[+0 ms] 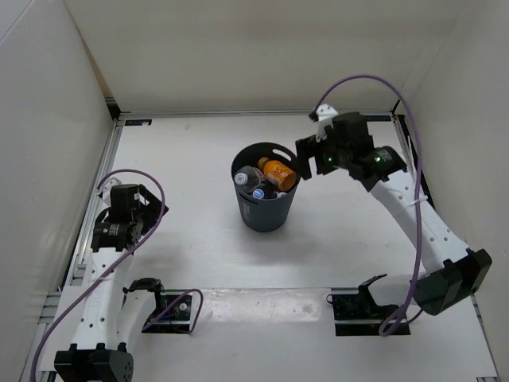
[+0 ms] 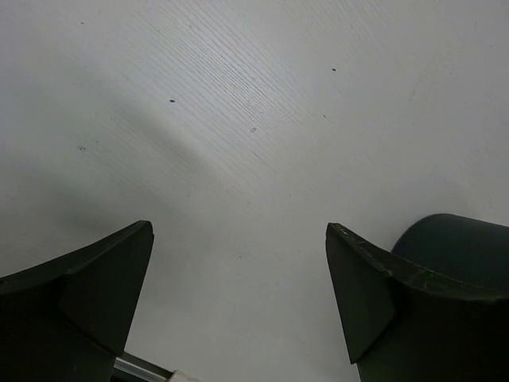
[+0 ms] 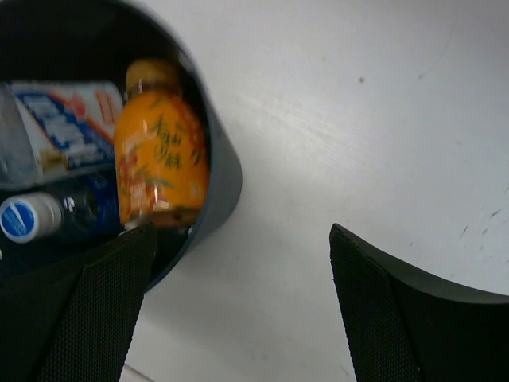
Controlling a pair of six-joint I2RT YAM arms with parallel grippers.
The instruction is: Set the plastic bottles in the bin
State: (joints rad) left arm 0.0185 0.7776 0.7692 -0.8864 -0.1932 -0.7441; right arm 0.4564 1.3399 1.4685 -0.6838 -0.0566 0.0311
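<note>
The dark blue-grey bin (image 1: pixel 269 208) stands upright mid-table. Inside it lie the plastic bottles: an orange one (image 1: pixel 277 172) leaning on the right wall, a clear one with a colourful label (image 1: pixel 249 178) and one with a blue cap (image 1: pixel 258 192). In the right wrist view the orange bottle (image 3: pixel 159 155), a labelled bottle (image 3: pixel 67 119) and a blue-capped one (image 3: pixel 25 216) rest inside the bin's rim (image 3: pixel 227 179). My right gripper (image 1: pixel 305 161) (image 3: pixel 242 231) hovers open and empty at the bin's right rim. My left gripper (image 1: pixel 143 200) (image 2: pixel 238 229) is open and empty, far left of the bin (image 2: pixel 465 243).
White walls enclose the table on the left, back and right. Two black mounts (image 1: pixel 171 310) (image 1: pixel 367 306) sit at the near edge by the arm bases. A purple cable (image 1: pixel 374 79) loops above the right arm.
</note>
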